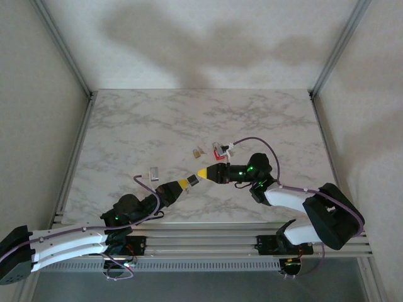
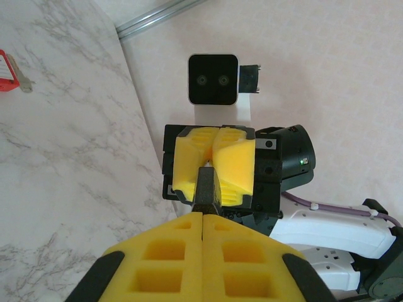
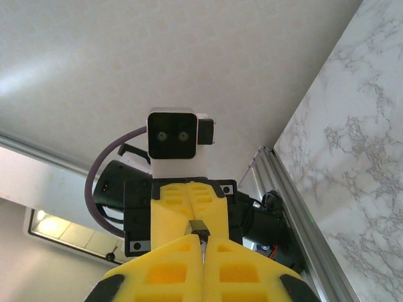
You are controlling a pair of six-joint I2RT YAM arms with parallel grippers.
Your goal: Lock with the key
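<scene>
Above the middle of the table my two grippers meet tip to tip. My left gripper (image 1: 187, 182) (image 2: 203, 217) is shut on the key, and a small dark metal lock (image 1: 194, 179) (image 2: 209, 185) (image 3: 200, 228) sits just past its yellow fingertips. My right gripper (image 1: 204, 173) (image 3: 203, 242) faces it and is shut on the lock's shackle. The thin silver shackle shows between the right pads and runs up to the lock body. Whether the key's blade sits inside the lock I cannot tell.
On the marble table (image 1: 252, 119) lie a small silver lock (image 1: 153, 172), a brass piece (image 1: 198, 152), and a red tag with keys (image 1: 220, 151) (image 2: 7, 70). Aluminium rails (image 1: 208, 229) run along the near edge, and frame posts stand at the back corners.
</scene>
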